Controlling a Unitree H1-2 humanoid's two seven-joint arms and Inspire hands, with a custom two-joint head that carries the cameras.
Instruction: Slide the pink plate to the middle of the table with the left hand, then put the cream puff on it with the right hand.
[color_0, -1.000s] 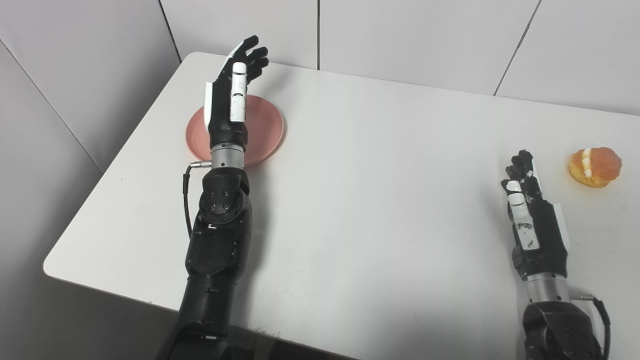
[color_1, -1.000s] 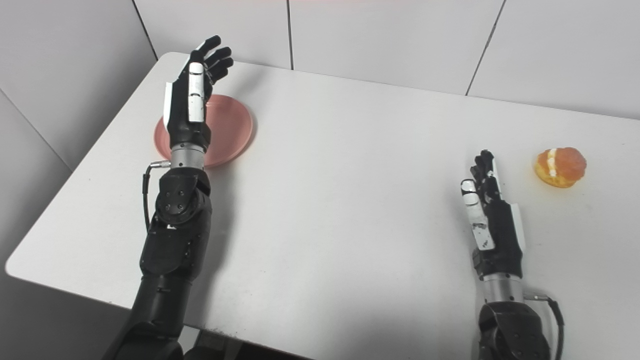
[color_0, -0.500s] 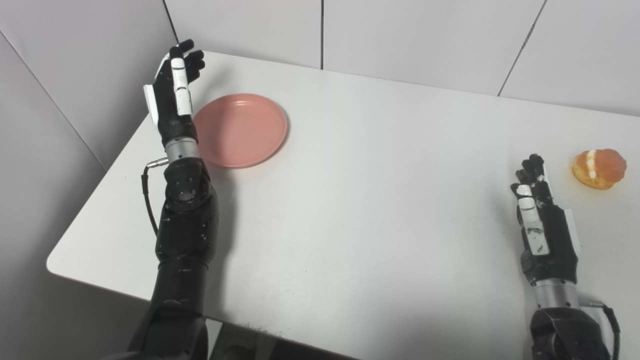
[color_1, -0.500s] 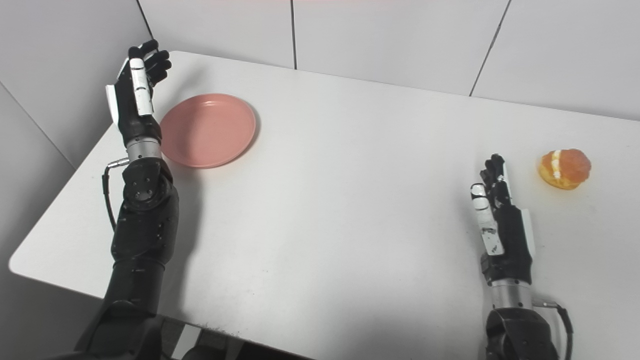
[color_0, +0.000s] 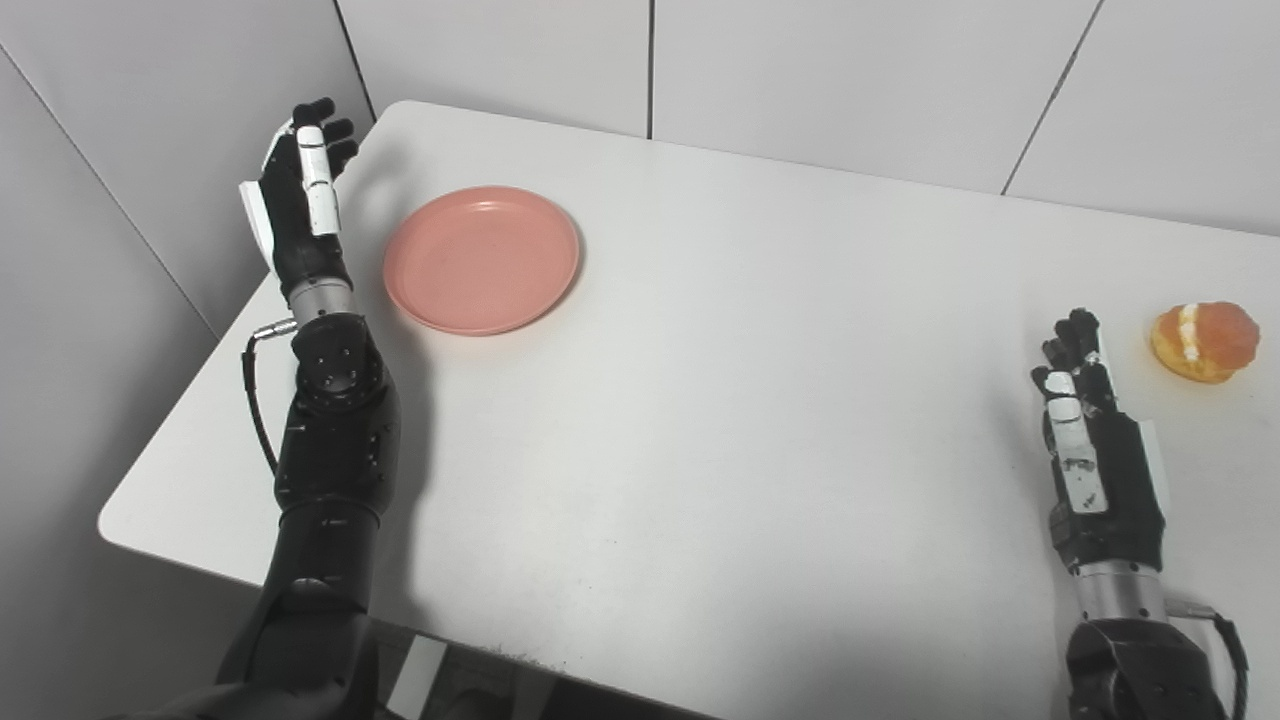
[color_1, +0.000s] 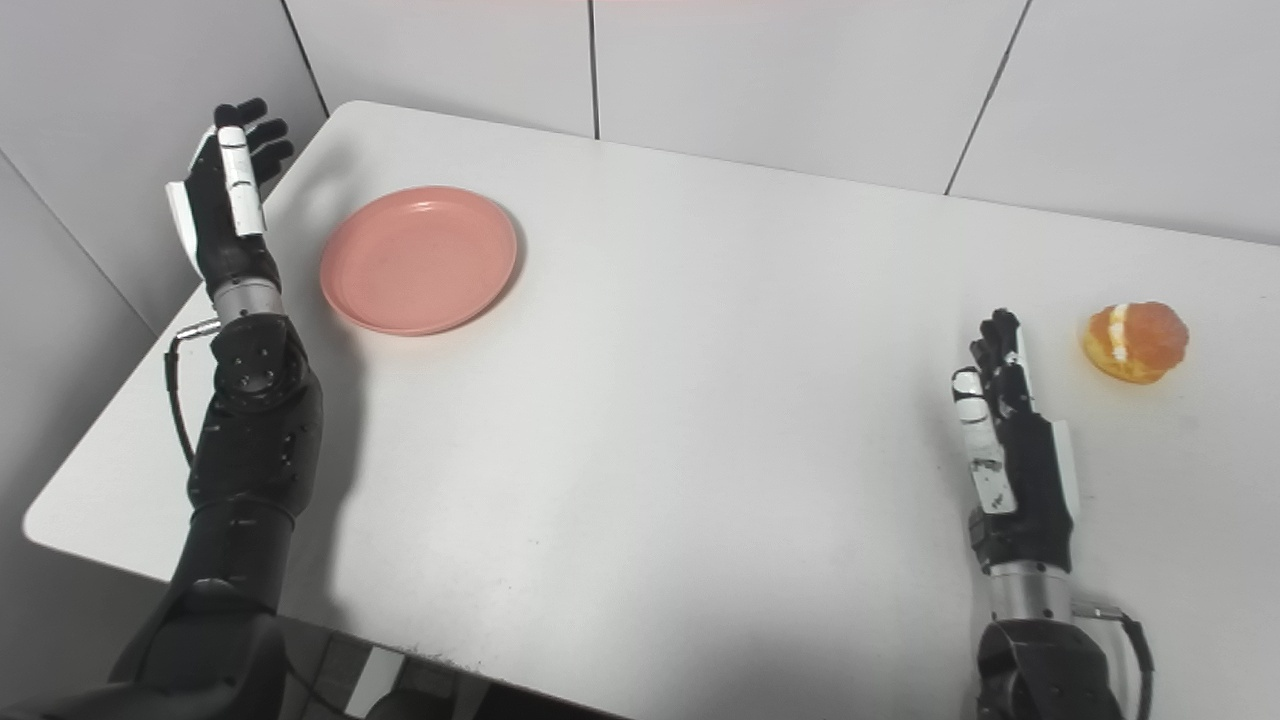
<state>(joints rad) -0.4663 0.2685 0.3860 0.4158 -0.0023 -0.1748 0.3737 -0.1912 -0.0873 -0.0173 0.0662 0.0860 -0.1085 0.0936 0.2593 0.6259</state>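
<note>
The pink plate (color_0: 482, 258) lies flat on the white table (color_0: 720, 400) in the far left part, with nothing on it. My left hand (color_0: 298, 210) is raised edge-on to the left of the plate, over the table's left edge, open, holding nothing, a gap between it and the rim. The cream puff (color_0: 1203, 341), orange-brown with a white cream stripe, sits at the right side of the table. My right hand (color_0: 1092, 450) rests open near the table's front right, below and left of the puff, apart from it.
Grey wall panels (color_0: 800, 70) rise just behind the table's far edge and along its left side. The table's rounded left corner (color_0: 110, 520) is close to my left forearm.
My left hand has swung left from above the plate to beside its left rim, uncovering the plate. The view has shifted slightly. My right hand has stayed in place.
</note>
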